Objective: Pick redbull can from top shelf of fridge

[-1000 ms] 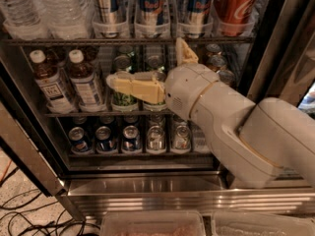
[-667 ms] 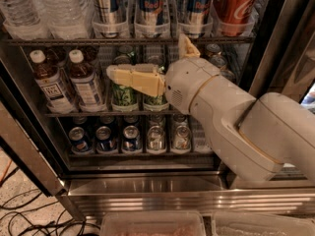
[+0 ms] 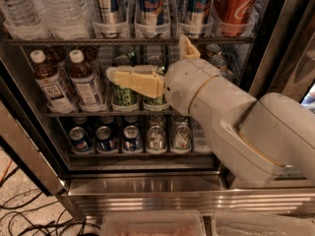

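Note:
The fridge (image 3: pixel 275 43) stands open in front of me. Two redbull cans stand in clear trays on the top shelf (image 3: pixel 133 41): one in the middle (image 3: pixel 150 4), one at the right (image 3: pixel 194 5). Only their lower parts show. My gripper (image 3: pixel 146 56) is open and empty, in front of the middle rack just below the top shelf. One cream finger (image 3: pixel 134 80) points left across the green cans, the other (image 3: pixel 188 46) points up toward the right redbull can's tray.
A red Coca-Cola can (image 3: pixel 237 3) stands right of the redbull cans, with water bottles (image 3: pixel 59 9) at the left. The middle rack holds tea bottles (image 3: pixel 84 80) and green cans (image 3: pixel 123 97). Short cans (image 3: pixel 132 137) fill the lower rack. Cables (image 3: pixel 19 215) lie on the floor.
The gripper has risen slightly toward the top shelf and stays in front of the green cans. Nothing has been taken hold of.

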